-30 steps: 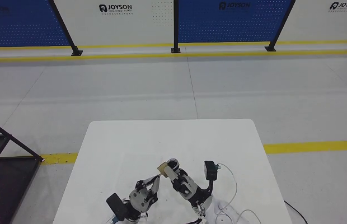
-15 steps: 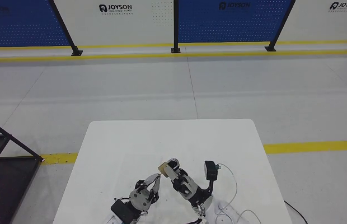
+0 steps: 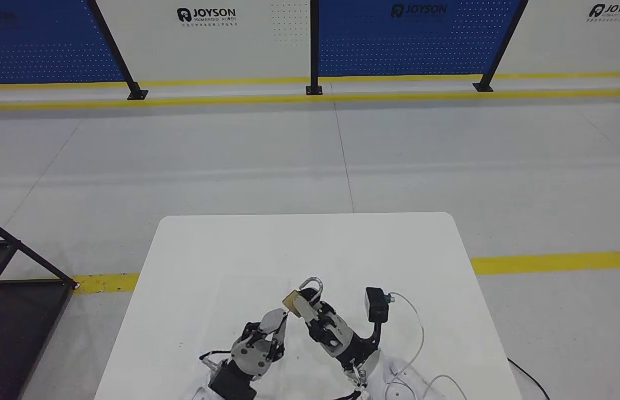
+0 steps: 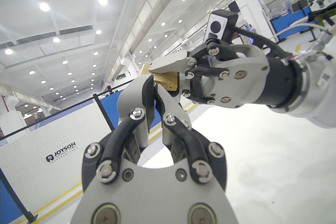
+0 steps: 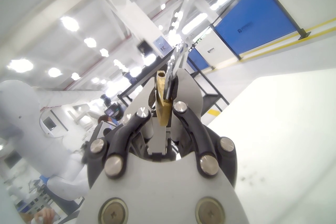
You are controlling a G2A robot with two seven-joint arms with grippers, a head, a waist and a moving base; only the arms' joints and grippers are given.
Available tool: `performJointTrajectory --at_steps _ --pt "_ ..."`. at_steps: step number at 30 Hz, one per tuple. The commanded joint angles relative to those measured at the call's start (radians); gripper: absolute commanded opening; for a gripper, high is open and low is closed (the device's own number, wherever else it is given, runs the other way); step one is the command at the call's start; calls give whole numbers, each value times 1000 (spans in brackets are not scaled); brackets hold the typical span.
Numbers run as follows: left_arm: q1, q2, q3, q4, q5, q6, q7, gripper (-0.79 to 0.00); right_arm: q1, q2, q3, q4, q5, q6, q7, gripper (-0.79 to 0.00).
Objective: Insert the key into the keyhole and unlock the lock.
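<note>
Lock (image 5: 162, 105): a small brass padlock, held in the air above the near edge of the white worktop (image 3: 310, 240), a little toward the left of that edge's middle. My right claw (image 5: 168, 84) is clamped on the brass body, one finger on each flat face, with the shackle end pointing away from my wrist.

The silver shackle (image 5: 176, 59) stands up out of the body. One leg sits in the brass. The other leg is out, and its round socket in the top of the body is bare, so the lock is undone.

My left claw (image 4: 155, 89) is just beside the lock, on the side toward the worktop's left edge. Its tips are up against the end of the body opposite the shackle and touch it. Its fingers (image 4: 131, 101) are drawn almost together, with a thin dark sliver between the black pads. That looks like the key pinched there, though the pads hide most of it.

A white cable (image 3: 418, 335) loops over the worktop by the near edge, on the right-hand side, beside my right arm.
</note>
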State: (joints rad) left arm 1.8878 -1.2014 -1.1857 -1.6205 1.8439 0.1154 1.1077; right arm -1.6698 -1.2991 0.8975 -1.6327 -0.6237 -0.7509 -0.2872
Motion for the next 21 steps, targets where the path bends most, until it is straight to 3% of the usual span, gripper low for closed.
performJointTrajectory --at_steps 1,2,3,7,13,17,21 --pt "2 -1 11 -2 -40 -33 10 -785 0 0 0 0 0 0 -1 -785" --pt "2 -1 11 -3 -59 -42 10 -606 0 0 0 0 -1 -1 -2 -785" --pt "4 -1 12 -5 -77 -56 10 0 0 0 1 1 -2 -2 -3 -785" --pt "19 4 4 -18 -151 -139 -3 0 3 0 8 8 1 4 -8 -785" --pt "105 28 -64 -84 -370 -472 -88 0 18 0 24 29 4 63 16 -785" --pt "199 57 -201 -154 -525 -682 -180 0 41 0 15 44 -7 115 94 -785" --pt "290 79 -373 -178 -653 -770 -238 0 94 -7 -33 75 -59 227 257 -785"
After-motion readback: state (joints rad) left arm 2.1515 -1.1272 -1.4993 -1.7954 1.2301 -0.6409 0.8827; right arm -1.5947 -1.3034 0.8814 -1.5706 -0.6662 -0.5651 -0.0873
